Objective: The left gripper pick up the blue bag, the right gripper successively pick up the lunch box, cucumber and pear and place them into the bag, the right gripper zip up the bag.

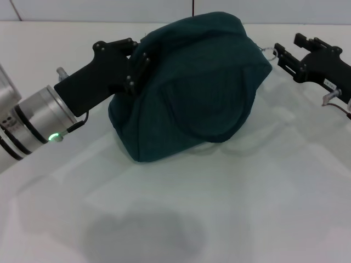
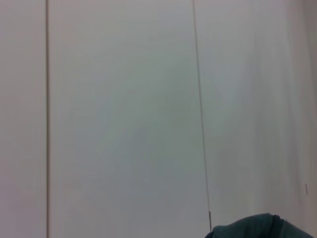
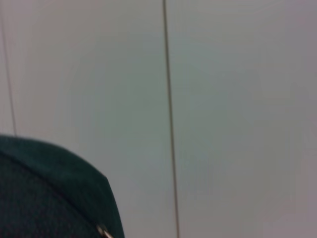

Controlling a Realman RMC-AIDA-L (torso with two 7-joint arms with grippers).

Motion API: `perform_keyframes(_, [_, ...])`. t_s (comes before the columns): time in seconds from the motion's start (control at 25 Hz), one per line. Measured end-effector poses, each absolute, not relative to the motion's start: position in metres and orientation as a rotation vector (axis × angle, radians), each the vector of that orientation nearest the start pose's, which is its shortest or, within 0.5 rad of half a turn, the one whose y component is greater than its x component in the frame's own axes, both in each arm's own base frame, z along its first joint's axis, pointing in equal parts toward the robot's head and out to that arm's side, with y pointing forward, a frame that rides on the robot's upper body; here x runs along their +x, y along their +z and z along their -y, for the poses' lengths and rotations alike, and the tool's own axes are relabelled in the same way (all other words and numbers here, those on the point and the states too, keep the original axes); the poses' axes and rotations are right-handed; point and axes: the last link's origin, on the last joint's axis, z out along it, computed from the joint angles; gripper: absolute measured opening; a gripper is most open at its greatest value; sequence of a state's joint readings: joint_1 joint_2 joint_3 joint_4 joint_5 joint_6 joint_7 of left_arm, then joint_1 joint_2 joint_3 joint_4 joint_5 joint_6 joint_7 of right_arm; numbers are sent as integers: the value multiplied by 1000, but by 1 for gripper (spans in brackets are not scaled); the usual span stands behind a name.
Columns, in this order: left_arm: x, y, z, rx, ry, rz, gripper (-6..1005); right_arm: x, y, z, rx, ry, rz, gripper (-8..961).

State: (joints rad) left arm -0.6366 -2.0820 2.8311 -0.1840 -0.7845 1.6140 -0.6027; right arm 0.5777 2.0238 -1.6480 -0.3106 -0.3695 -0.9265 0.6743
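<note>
Dark teal-blue soft fabric, the blue bag [image 1: 189,87] sits bulging on the white table [image 1: 164,219], and only the head view shows it whole. There the left gripper [image 1: 143,55], a black two-fingered claw on a silver-white arm with a green light, pinches the bag's upper left edge. The right gripper [image 1: 285,55], a black claw with a white label, reaches the small metal ring pull [image 1: 267,51] at the bag's right end; it does not grasp the ring yet. The left wrist view catches just a corner of fabric against the pale panelled wall [image 2: 124,114]; the right wrist view shows fabric and a glint of metal.
</note>
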Motion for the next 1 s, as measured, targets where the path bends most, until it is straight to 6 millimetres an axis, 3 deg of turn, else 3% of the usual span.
perform_keyframes(0.32, [-250, -13, -341, -2176, -1112, 287, 98, 273, -34, -393, -2089, 677, -571, 457])
perform_keyframes(0.48, [-250, -13, -341, -2178, -1113, 287, 98, 271, -36, -389, -2113, 688, -551, 453])
perform_keyframes(0.88, [-243, -16, -343, -2191, -1130, 277, 98, 247, -47, -393, -2200, 709, -453, 444])
perform_keyframes(1.0, [-243, -16, -343, -2193, -1131, 276, 98, 231, -50, -400, -2227, 724, -403, 441])
